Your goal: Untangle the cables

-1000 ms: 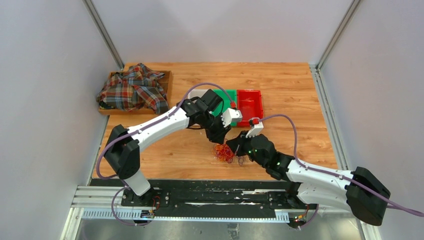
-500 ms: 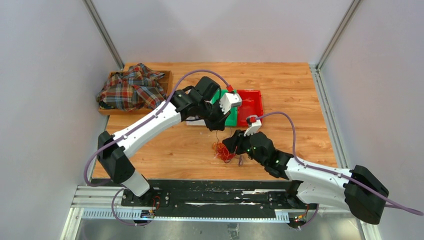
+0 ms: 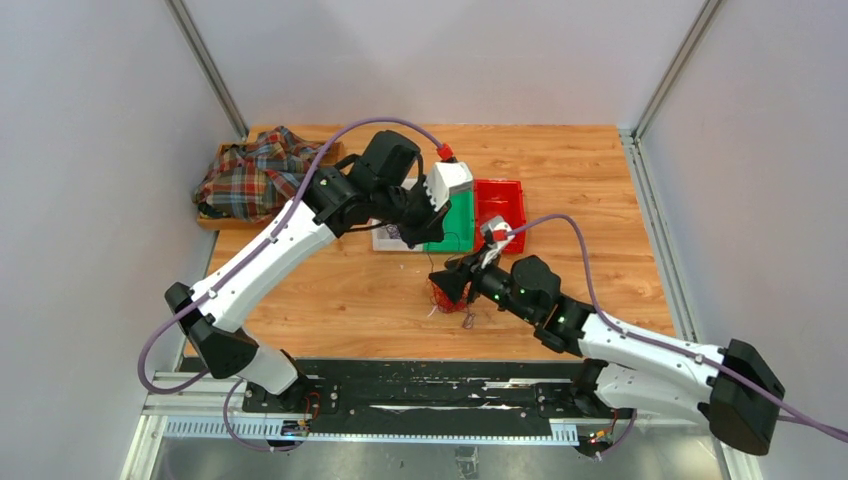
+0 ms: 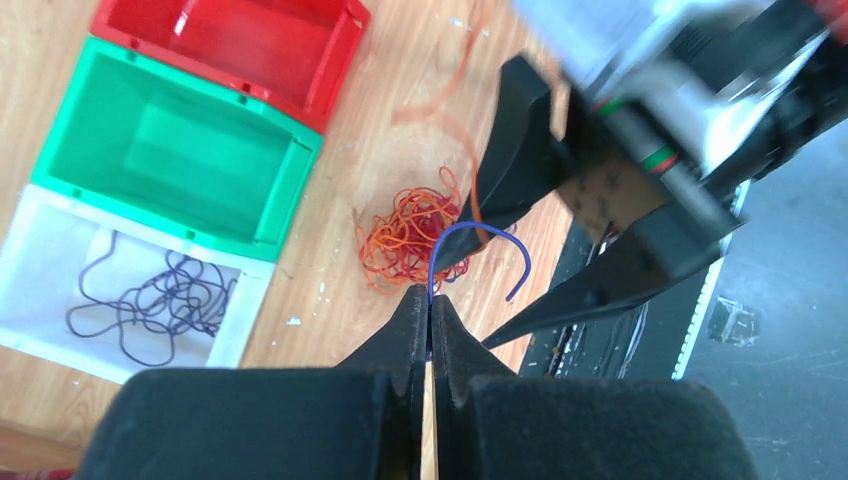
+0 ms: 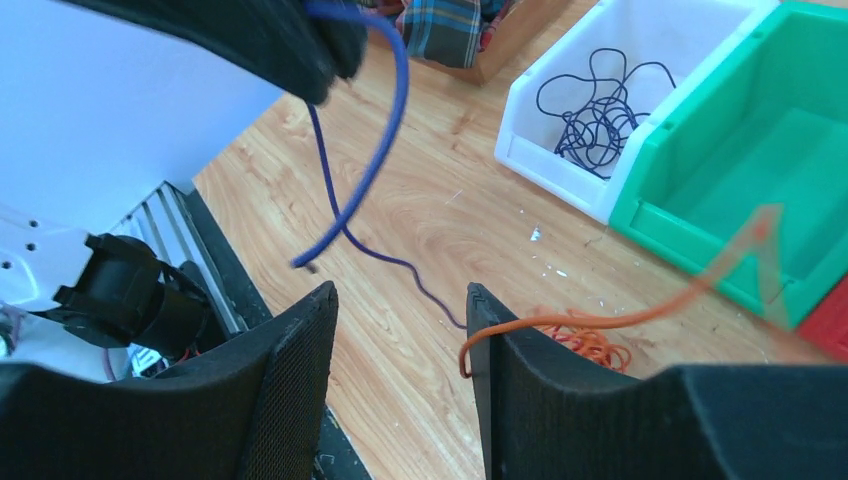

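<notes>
Cables [image 4: 405, 235] lie clumped; left gripper [image 4: 428, 302] clamps one purple strand [image 4: 480, 226], right gripper [image 5: 400, 305] stands apart.

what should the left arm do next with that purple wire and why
Probably raise it clear and swing toward the white bin: the left jaws are shut on the purple cable, its tail seems to reach the orange clump, and that bin holds purple cables.

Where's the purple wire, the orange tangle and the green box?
purple wire [image 4: 480, 227], left wrist view, top of its arc.
orange tangle [image 4: 405, 240], left wrist view, middle of clump.
green box [image 4: 190, 150], left wrist view, bare floor inside.
</notes>
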